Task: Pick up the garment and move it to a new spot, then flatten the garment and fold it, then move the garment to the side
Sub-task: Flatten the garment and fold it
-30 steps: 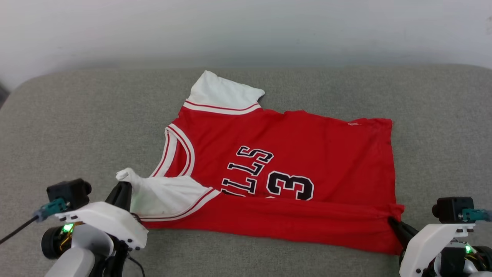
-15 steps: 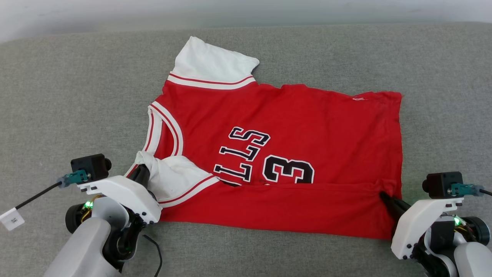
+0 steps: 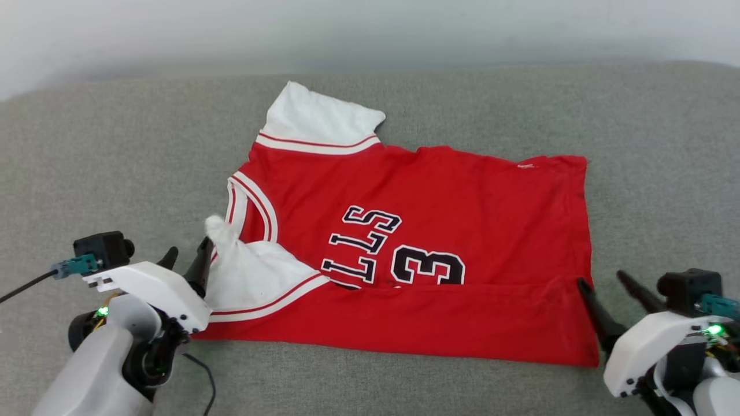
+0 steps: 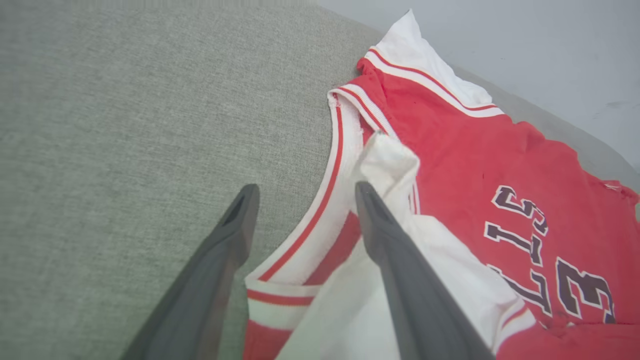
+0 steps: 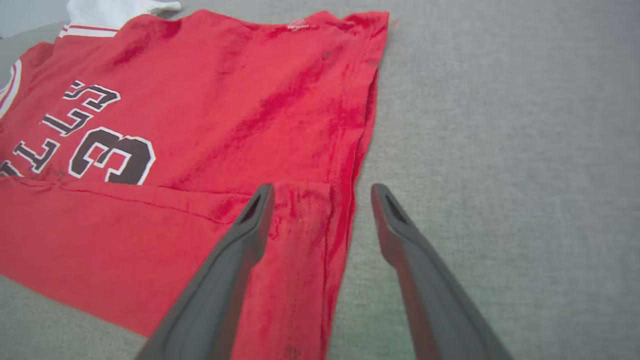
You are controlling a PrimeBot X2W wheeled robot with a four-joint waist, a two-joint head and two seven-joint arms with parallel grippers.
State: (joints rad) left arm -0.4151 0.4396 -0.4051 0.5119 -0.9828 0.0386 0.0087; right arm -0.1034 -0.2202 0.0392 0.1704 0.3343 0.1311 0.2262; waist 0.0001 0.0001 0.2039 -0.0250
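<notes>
Quick heads up on where you are. The shirt (image 3: pixel 439 231) lies flat-ish and sideways in the middle of the cushion (image 3: pixel 104 173), collar toward your left and hem toward your right. Its near long edge is folded up over the bottom of the print. Both grippers are wide open and holding nothing. The left gripper (image 3: pixel 189 247) sits right at the near sleeve (image 3: pixel 248 277). The right gripper (image 3: pixel 600 278) straddles the hem corner of the fold (image 3: pixel 439 318), one finger over red cloth and one over bare cushion.

The biggest worry is that near sleeve. It's bunched into a little white peak leaning on the left gripper's finger nearest the shirt, and I can't tell whether it's caught there or just resting. If you pull that arm away fast or sideways, I'd guess the cloth goes with it and drags the fold open at the collar end. Lift straight off first.

Same deal on the right: the finger over the cloth looks close enough to snag the hem and flip that corner back.

Also, if you fold again with the sleeve lumped up, you probably get a fat, crooked bundle. The far sleeve (image 3: pixel 315 118) pokes out past the body too, so it may hang out of the finished fold unless you tuck it.
</notes>
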